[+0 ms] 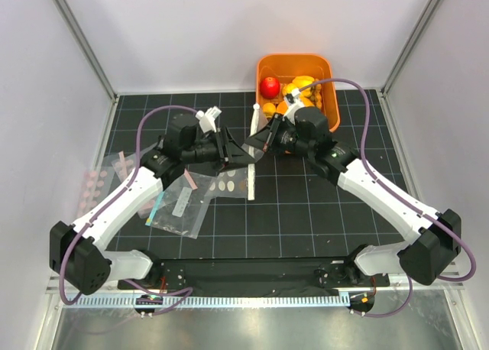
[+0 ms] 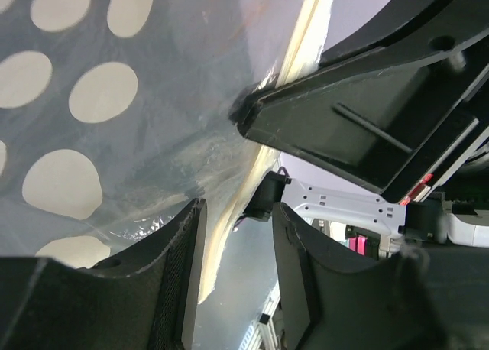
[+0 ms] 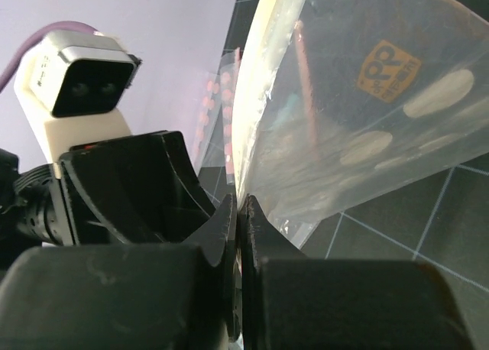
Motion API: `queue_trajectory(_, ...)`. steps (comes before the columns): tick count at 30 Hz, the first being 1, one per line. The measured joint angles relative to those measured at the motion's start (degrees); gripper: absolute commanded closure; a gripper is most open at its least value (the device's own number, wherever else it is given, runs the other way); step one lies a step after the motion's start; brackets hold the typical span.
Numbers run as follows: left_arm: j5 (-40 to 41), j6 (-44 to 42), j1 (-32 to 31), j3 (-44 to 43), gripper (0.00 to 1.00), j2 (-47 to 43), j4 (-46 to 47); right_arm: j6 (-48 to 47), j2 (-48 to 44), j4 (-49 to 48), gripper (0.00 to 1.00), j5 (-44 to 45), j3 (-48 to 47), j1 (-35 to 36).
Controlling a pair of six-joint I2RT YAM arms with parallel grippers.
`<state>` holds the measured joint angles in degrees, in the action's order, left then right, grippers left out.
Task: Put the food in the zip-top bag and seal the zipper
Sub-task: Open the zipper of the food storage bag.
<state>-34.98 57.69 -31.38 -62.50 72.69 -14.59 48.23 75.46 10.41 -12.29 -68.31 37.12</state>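
A black grid mat (image 1: 306, 212) lies between white walls (image 1: 229, 29). The right gripper (image 3: 238, 212) pinches the zipper (image 3: 256, 75) of the zip-top bag (image 3: 359, 159). The left gripper (image 2: 237, 239) has its jaws apart around that edge. The food (image 1: 294, 94) sits in a basket (image 1: 294, 59) behind the right gripper. The bag's orange label (image 3: 390, 69) is too small to read.

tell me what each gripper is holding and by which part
The right gripper is shut on the zip-top bag, pinching its zipper edge. The left gripper has its jaws apart astride that same edge, not gripping it yet.
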Motion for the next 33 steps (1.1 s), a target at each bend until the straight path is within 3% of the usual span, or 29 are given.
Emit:
queue_trajectory(18,0.46,-3.3,-2.12,-6.01,0.66,6.58,-1.66,0.22,0.07,8.94,0.99,6.45,-3.91,0.7)
queue_trajectory(23,0.24,-4.04,-2.16,-7.37,0.97,7.15,-2.01,0.68,0.09,11.96,0.97,8.66,-4.44,0.7)
queue_trajectory(27,-0.22,-4.59,-2.38,-7.61,1.0,7.96,-2.05,1.11,0.22,13.33,0.92,9.68,-4.5,0.7)
queue_trajectory(30,-0.37,-4.7,-2.45,-7.61,1.0,8.17,-2.49,1.66,0.42,14.32,0.65,9.9,-4.55,0.7)
queue_trajectory(31,-0.55,-4.81,-2.49,-7.61,1.0,8.2,-2.47,1.66,0.44,14.6,0.47,9.9,-4.55,0.72)
queue_trajectory(33,-0.7,-5.4,-2.51,-7.89,1.0,8.2,-2.89,1.79,0.44,15.23,0.37,9.99,-4.57,0.79)
